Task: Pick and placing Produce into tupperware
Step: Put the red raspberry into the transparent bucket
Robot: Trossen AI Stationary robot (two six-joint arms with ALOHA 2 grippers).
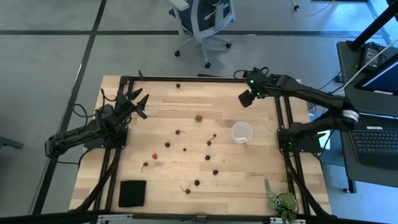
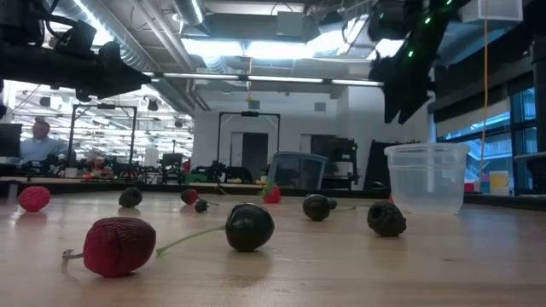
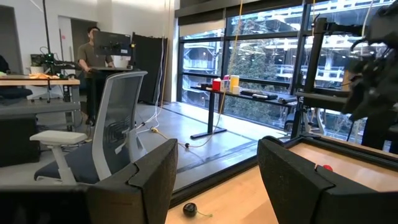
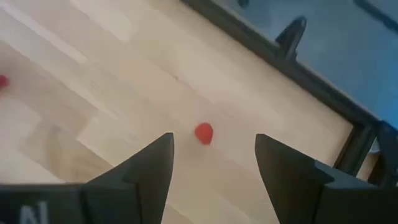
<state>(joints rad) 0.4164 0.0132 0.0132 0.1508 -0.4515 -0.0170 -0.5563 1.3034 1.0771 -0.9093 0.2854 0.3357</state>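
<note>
Translucent tupperware (image 1: 242,132) is stood upright on the wooden table (image 1: 161,99) toward its right side, with dark and red produce (image 1: 208,157) scattered loose left of it (none inside). Right gripper (image 1: 247,98) is held raised beyond the tub, fingers spread, empty. Left gripper (image 1: 139,99) is parked at the left edge, likewise spread.

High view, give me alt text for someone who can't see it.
Small red and dark fruits lie scattered across a wooden table, with an empty tub near its right side. The left gripper and right gripper hang open over the far corners; a black pad and plant sit at the near edge.
</note>
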